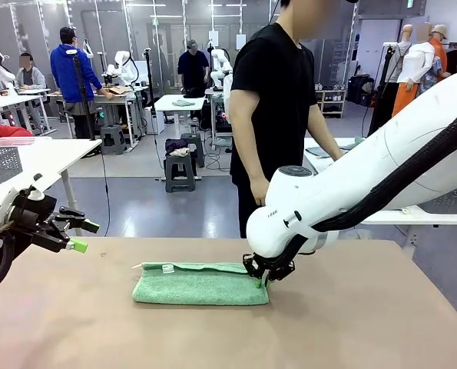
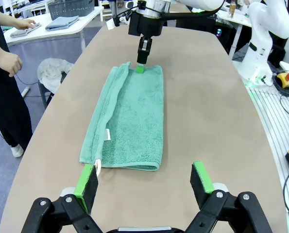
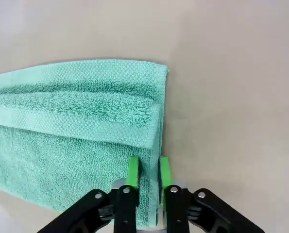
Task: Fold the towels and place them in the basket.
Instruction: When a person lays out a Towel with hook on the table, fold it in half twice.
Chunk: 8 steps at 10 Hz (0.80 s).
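Tan bench (image 1: 366, 323) is carrying one mint green towel (image 1: 201, 286), lying mid-bench and already doubled lengthwise into a long strip, hem tag facing up. Right fingers (image 3: 161, 167) are pinching the strip's end near one corner, almost fully closed with terry between the green pads. Left fingers (image 1: 81, 245) are hovering just off the opposite end, spread wide and holding nothing. I'm reading this as first fold done, crosswise folds not yet done, nothing going binward from here yet. Dark mesh basket (image 2: 69, 7) is sitting on a white side table (image 2: 88, 20), well apart from the bench; can't tell what's inside it. Grey-blue towels (image 2: 61, 22) are lying on that table just beside the basket, not in it, folded state unclear. Overall I'm judging the task as being early.
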{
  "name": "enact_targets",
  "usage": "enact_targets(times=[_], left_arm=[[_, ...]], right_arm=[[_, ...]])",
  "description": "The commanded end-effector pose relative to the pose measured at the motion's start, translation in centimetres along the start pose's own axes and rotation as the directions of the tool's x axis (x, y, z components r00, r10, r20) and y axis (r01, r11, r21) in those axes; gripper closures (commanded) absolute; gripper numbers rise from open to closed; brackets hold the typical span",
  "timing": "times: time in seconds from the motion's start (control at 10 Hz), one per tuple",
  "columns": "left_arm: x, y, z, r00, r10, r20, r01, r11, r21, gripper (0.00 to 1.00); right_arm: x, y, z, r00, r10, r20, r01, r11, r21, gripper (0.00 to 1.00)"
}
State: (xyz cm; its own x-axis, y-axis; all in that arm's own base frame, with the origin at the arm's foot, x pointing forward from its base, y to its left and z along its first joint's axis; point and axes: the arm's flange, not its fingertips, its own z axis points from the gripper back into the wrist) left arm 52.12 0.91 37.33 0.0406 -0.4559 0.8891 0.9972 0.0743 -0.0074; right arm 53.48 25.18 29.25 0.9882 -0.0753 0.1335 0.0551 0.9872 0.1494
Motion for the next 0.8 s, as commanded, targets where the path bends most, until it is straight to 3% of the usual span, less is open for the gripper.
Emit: enact_targets(times=[0.0,0.5,0.7], left_arm=[[0.1,0.0,0.0,1.0,0.005,0.0,-0.005,1.0,-0.001,0.03],[0.1,0.0,0.0,1.0,0.005,0.0,-0.005,1.0,-0.001,0.03],[0.1,0.0,0.0,1.0,0.005,0.0,-0.005,1.0,-0.001,0.03]], right_arm=[[0.0,1.1,-1.0,0.999,-0.034,0.001,0.034,0.998,-0.047,1.0],[0.0,0.7,-1.3,1.0,-0.009,0.002,0.009,0.998,-0.066,1.0],[1.0,-1.4,0.0,1.0,0.023,0.001,-0.023,0.999,-0.041,1.0]])
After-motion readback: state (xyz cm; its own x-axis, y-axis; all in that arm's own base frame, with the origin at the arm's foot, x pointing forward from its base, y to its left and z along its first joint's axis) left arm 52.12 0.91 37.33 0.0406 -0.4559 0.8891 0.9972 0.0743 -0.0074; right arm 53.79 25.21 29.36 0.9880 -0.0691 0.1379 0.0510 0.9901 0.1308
